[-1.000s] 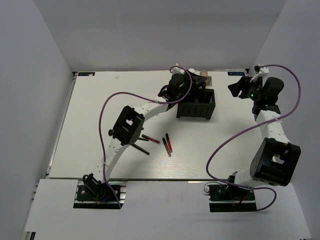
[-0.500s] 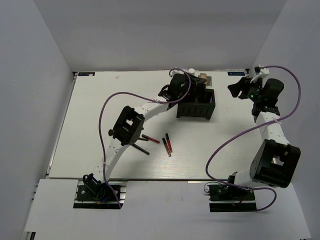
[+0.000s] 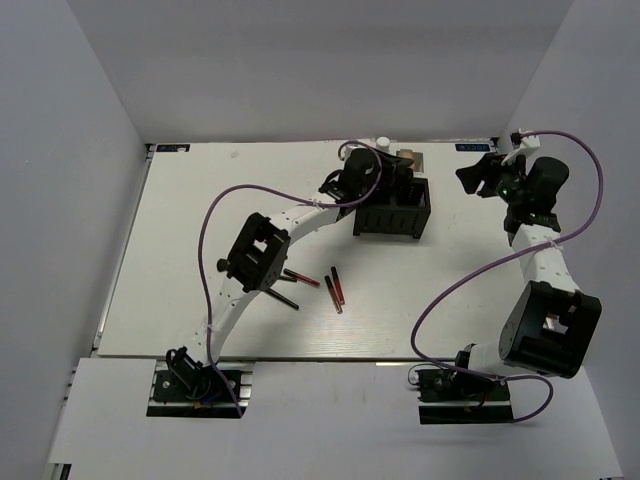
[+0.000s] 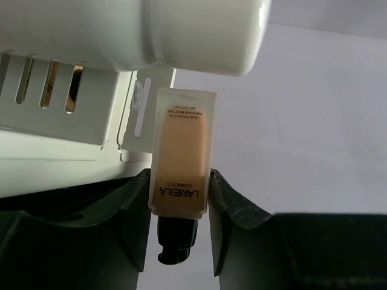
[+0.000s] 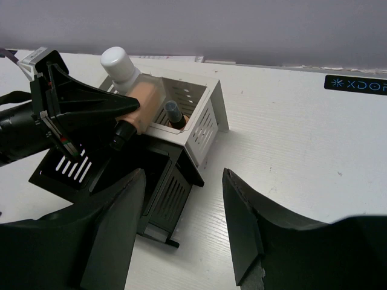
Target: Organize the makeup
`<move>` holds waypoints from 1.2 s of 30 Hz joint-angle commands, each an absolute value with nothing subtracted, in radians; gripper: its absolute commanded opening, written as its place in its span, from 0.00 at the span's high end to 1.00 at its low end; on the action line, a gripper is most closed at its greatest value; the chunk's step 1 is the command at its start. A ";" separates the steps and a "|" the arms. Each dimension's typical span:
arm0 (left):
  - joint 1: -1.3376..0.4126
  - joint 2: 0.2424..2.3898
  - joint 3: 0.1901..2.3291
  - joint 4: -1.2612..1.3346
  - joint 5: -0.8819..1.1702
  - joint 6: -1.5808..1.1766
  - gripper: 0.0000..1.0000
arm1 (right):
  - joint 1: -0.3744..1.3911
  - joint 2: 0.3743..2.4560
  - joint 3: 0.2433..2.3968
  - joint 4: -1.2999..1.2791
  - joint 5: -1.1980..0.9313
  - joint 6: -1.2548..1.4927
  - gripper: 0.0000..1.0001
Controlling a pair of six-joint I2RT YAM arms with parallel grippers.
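My left gripper (image 4: 179,179) is shut on a tan bottle (image 4: 181,151), whose dark cap (image 4: 176,241) points back toward the wrist. It holds the bottle over the white slotted box (image 5: 205,118) at the back of the table. A second tan bottle (image 5: 174,115) stands inside that box. The white bottle (image 5: 119,61) rises just behind the held one. Red-black pencils (image 3: 335,286) lie loose on the table below the left arm's elbow. My right gripper (image 5: 181,229) hangs open and empty to the right of the boxes.
A black compartment box (image 3: 392,212) stands directly in front of the white box. A black stick (image 3: 283,298) lies beside the pencils. The left arm (image 3: 260,250) and its purple cable stretch across the table's middle. Grey walls enclose the table (image 3: 180,250).
My left gripper has shifted slightly with the tan bottle, uncovering the white bottle's cap in the top view. The right arm has barely moved.
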State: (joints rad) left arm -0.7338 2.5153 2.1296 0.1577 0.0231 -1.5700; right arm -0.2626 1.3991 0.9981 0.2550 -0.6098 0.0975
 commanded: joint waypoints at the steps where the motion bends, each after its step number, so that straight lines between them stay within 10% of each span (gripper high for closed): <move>1: -0.744 2.499 2.186 0.169 -0.020 -1.621 0.69 | -0.267 1.362 0.986 0.302 -0.626 0.104 0.40; 36: -0.744 2.508 2.201 0.155 0.044 -1.669 0.21 | -0.268 1.358 0.977 0.310 -0.621 0.103 0.40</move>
